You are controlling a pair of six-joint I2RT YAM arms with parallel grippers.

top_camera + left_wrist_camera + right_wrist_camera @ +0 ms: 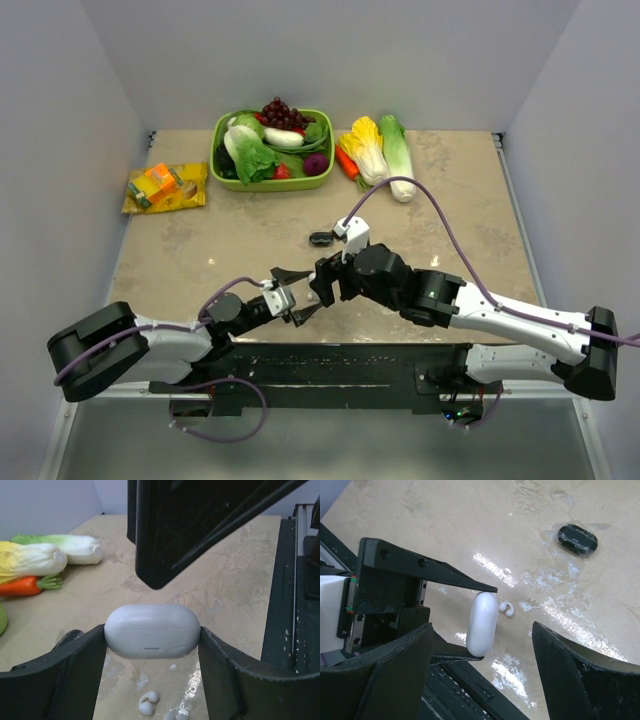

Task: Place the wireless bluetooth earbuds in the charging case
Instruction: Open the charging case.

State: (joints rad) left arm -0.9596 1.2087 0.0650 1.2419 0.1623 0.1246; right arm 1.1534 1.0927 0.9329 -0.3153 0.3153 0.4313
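A white charging case (152, 630), lid closed, is held off the table between the fingertips of my left gripper (152, 645). In the right wrist view the case (481, 625) stands on end between the left fingers (445, 575). My right gripper (480, 635) is open wide just beside the case and does not touch it. One of its fingers (190, 525) hangs above and beyond the case. Two white earbuds lie on the table under the case, one (148, 702) in full view and one (175, 716) at the frame's bottom edge. From above, both grippers (298, 292) (325, 275) meet near the table's front.
A black charging case (320, 238) lies closed on the table beyond the grippers. At the back are a green bowl (300, 183) of vegetables, two cabbages with a carrot (380, 150) and an orange snack packet (165, 187). A black rail (340, 365) runs along the near edge.
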